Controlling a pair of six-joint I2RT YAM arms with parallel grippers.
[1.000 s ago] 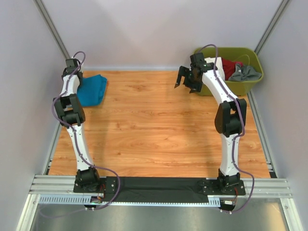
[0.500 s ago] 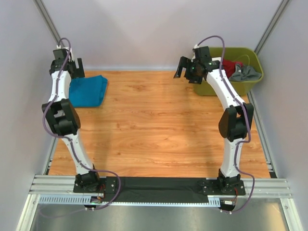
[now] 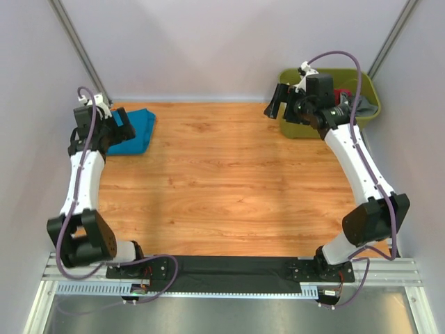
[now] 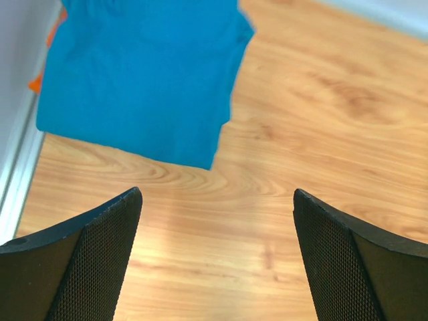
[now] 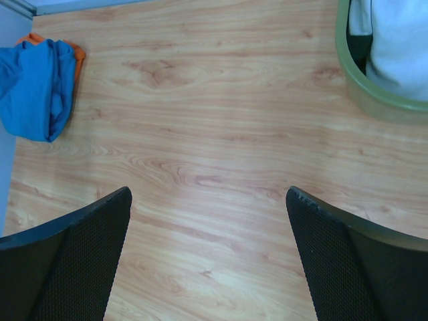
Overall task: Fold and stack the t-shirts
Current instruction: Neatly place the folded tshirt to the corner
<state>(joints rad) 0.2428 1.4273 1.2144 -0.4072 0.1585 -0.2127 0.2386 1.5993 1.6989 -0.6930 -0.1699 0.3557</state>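
Teal-blue t-shirt [image 3: 141, 131] lies folded at the table's [image 3: 222, 174] far-left corner, close to the side rail, with broad bare wood between it and the olive tub [image 3: 295, 129] at far right. From the left wrist, the left gripper [image 4: 215, 200], fingers wide apart, hovers near the shirt's straight folded edge, and an orange t-shirt [image 4: 37, 83] peeks out beneath. From the right wrist, the right gripper [image 5: 208, 194], likewise spread, hangs over mid-table, with the tub rim alongside.

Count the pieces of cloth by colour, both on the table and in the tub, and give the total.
Teal-blue shirt: 1
Orange shirt, only its edge showing under the blue one: 1
Red cloth in the tub: 1
Grey cloth in the tub: 1
White cloth in the tub: 1
Total: 5
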